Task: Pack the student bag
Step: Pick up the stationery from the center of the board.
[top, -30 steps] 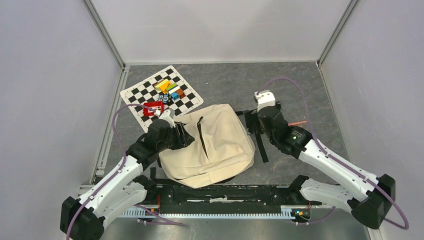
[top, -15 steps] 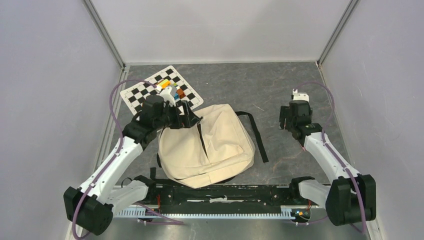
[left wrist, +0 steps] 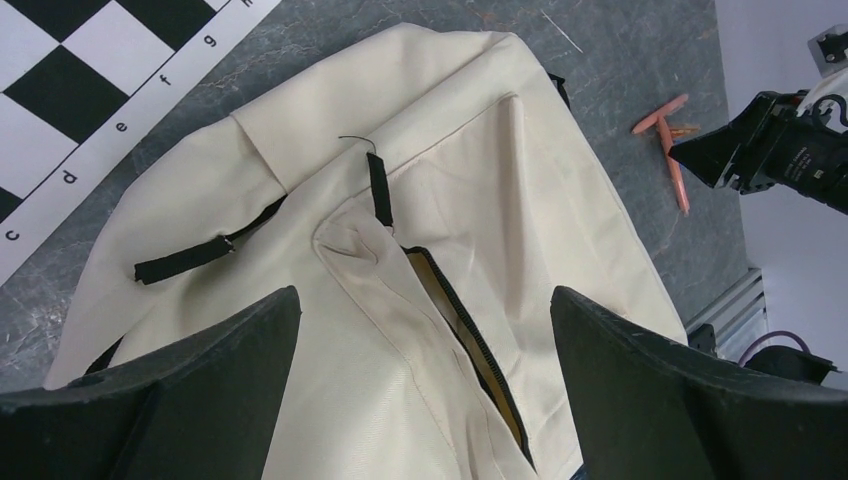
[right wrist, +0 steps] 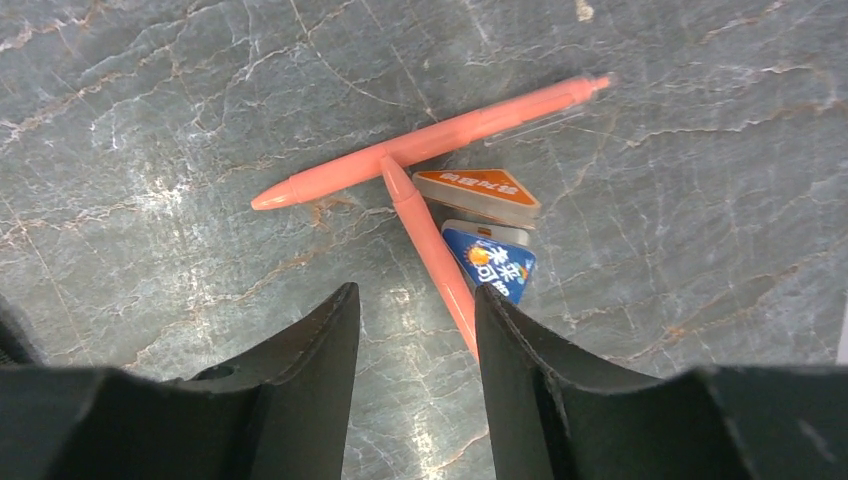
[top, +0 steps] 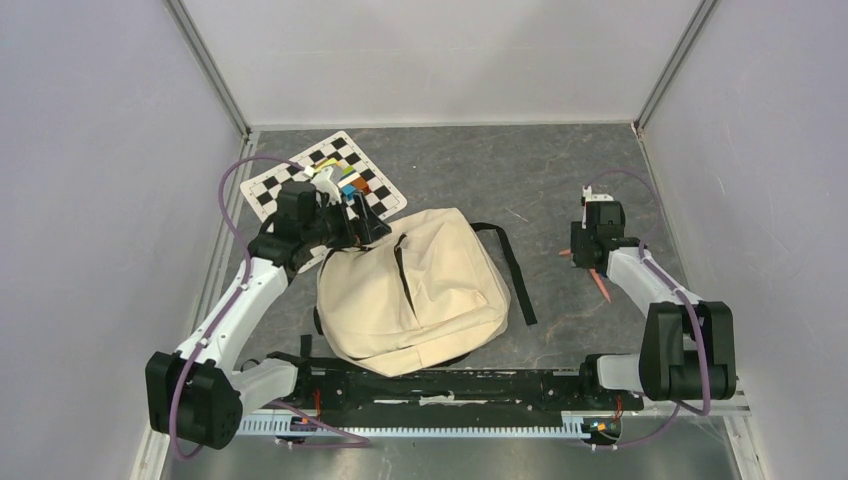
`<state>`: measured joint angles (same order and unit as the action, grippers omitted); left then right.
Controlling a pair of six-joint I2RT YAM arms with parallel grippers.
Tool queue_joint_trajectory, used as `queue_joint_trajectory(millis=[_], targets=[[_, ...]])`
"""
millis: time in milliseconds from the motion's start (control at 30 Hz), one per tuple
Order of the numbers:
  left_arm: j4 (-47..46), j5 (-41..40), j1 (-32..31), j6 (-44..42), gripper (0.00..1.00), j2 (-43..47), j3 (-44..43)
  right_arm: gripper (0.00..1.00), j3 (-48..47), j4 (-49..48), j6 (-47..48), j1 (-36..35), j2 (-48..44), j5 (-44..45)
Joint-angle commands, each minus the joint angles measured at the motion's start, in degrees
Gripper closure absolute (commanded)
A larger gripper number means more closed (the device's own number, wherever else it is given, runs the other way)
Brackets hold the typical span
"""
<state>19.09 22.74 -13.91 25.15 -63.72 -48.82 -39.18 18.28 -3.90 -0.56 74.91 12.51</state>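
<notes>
The cream student bag [top: 415, 290] lies flat in the middle of the table, black strap [top: 510, 265] trailing right. In the left wrist view the bag [left wrist: 330, 360] shows its zipper [left wrist: 470, 335] partly open. My left gripper [top: 368, 232] hovers over the bag's far-left top, jaws wide open and empty [left wrist: 422, 292]. My right gripper [top: 588, 262] is open and empty [right wrist: 415, 295] just above the floor. Before it lie two crossed salmon pens [right wrist: 430, 140] [right wrist: 432, 255], an orange eraser [right wrist: 480, 190] and a blue eraser [right wrist: 490, 262]. One pen lies below the right finger [right wrist: 520, 360].
A chessboard mat [top: 290, 180] with several coloured blocks [top: 345, 180] lies at the far left, just behind the left gripper. Grey walls enclose the table on three sides. A black rail [top: 450, 385] runs along the near edge.
My right arm left the bag's right side and swung right, down over the pens. My left arm pulled back and up towards the bag's far-left corner.
</notes>
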Motion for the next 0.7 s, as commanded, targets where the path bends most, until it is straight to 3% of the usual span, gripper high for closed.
queue_joint_trajectory(millis=[0,133,433,667], targets=[[-2.41,1.16,0.88,-2.74,0.00,1.80,0.60,0.51,-2.83,-2.29,1.67,0.21,2.85,-1.81],[-2.31,1.60,1.08,-2.56,0.00,1.62,0.88,0.57,-3.39,-2.62,2.19,0.21,5.06,0.56],[-2.36,2.05,1.25,-2.47,0.00,1.08,1.00,0.59,-4.67,-3.19,3.01,0.21,8.24,2.51],[-2.66,2.92,1.34,-2.02,0.00,0.82,1.27,0.66,-5.50,-4.01,3.33,0.22,11.01,1.81]])
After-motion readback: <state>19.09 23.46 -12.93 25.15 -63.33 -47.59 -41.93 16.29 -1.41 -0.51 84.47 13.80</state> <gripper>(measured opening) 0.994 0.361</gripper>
